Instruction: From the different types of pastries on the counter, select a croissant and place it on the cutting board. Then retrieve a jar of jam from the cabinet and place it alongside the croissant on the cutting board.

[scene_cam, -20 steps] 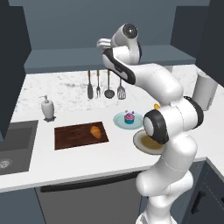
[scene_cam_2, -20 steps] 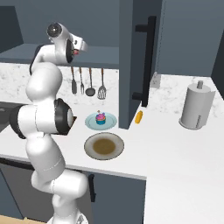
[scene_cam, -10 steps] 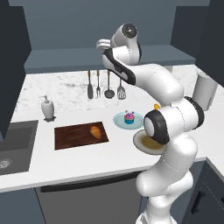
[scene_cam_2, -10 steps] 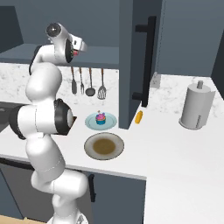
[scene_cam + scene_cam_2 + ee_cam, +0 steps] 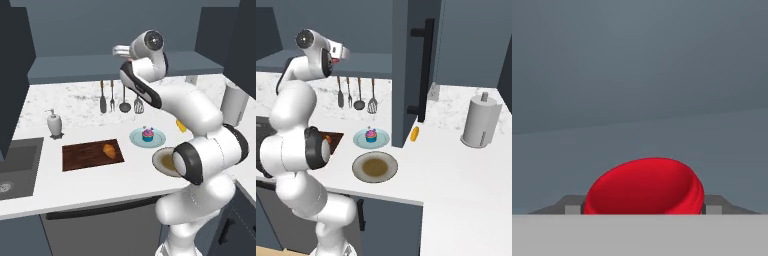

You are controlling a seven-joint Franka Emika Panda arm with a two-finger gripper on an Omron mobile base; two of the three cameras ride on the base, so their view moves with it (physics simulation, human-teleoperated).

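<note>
In the hand view the red lid of the jar of jam [image 5: 644, 187] sits between my two fingertips, and my gripper [image 5: 643, 207] is shut on it. Behind it lies the cabinet's grey shelf [image 5: 75, 67]. In the left base view my gripper [image 5: 118, 50] is held high at the shelf's front. The croissant [image 5: 108, 150] lies on the right part of the dark brown cutting board [image 5: 82, 157] on the counter [image 5: 100, 182]. The cupcake [image 5: 147, 134] stands on a pale blue plate.
A brown plate [image 5: 375, 167] lies near the counter's front edge. Utensils [image 5: 120, 97] hang on the back wall. A soap dispenser [image 5: 54, 124] and a sink [image 5: 12, 167] are at the left. An open dark cabinet door [image 5: 411, 65], a yellow-orange oblong [image 5: 414, 133] and a paper towel roll [image 5: 478, 120] are at the right.
My hand has shifted only slightly at the shelf with the jar in it. The croissant, board and cupcake have not moved.
</note>
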